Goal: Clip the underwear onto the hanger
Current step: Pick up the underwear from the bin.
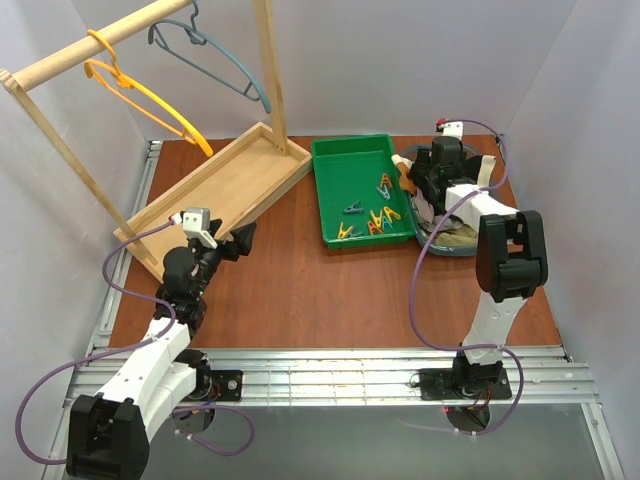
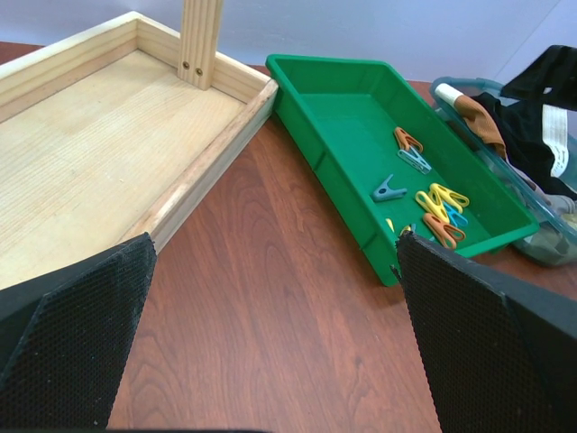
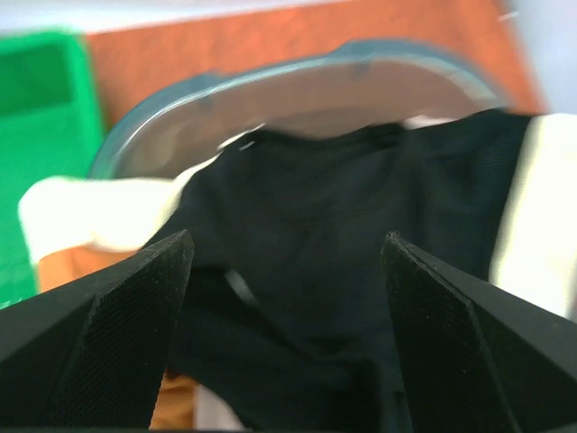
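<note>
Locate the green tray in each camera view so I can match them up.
Top external: green tray centre-right, between the wooden base and the clothes tub.
Left wrist: tray upper middle, pegs inside.
Right wrist: blurred green strip at the left edge.
Shared landmark: the clothes tub, just right of the tray in all three.

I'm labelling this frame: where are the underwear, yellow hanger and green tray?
underwear (image 3: 334, 239), right wrist view, black fabric.
yellow hanger (image 1: 202, 143), top external view, shoulder tip.
green tray (image 2: 347, 117), left wrist view, bare floor.
</note>
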{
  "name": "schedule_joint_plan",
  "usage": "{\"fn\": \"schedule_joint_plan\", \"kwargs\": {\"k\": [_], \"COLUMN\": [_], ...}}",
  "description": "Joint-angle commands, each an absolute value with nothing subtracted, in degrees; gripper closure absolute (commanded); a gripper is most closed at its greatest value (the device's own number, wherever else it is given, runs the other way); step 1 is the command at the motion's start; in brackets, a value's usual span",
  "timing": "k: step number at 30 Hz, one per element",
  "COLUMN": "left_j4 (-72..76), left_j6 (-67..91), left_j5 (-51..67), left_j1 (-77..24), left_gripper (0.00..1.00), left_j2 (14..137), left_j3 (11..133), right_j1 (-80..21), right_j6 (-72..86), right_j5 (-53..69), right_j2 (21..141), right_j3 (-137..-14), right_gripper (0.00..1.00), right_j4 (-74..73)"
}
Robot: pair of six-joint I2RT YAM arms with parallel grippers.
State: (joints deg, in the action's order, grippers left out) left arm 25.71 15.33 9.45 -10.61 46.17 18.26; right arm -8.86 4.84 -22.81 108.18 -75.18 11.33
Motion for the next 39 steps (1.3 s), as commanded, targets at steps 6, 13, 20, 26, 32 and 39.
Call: {"fn": "schedule_joint_plan", "kwargs": {"k": [6, 13, 20, 26, 32, 39], "left_j4": [25.66, 25.66, 24.96, 25.14, 24.96, 23.65], "left_j6": [15.12, 15.21, 15.21, 15.29, 15.38, 15.56], "left_j5": [11.78, 11.87, 11.43, 11.08, 10.63, 11.34], "left_j1": [-10.37, -10.37, -10.37, -10.37, -10.28, -10.37], "left_gripper": [0.02, 0.02, 0.02, 0.02, 0.02, 0.02], "left_j2": [46.32, 44.82, 45.70, 45.88, 46.84, 46.94], "left_j3": [19.25, 18.63, 19.16, 19.07, 19.42, 19.95], "right_j1": [-9.75, -9.76, -9.76, -9.93, -14.93, -17.58], "right_j6": [8.53, 8.79, 9.05, 8.35, 3.00, 1.32], "right_j5": [-10.02, -9.41, -9.05, -9.05, -20.90, -25.06], "right_j2": [108.02, 109.60, 112.50, 110.13, 99.59, 90.54], "right_j3": [-75.76, -76.46, -78.31, -77.43, -73.57, -69.62], "right_gripper": [0.25, 0.25, 0.40, 0.81, 0.99, 0.99], "right_j4": [14.68, 14.68, 11.60, 10.99, 10.90, 9.67]}}
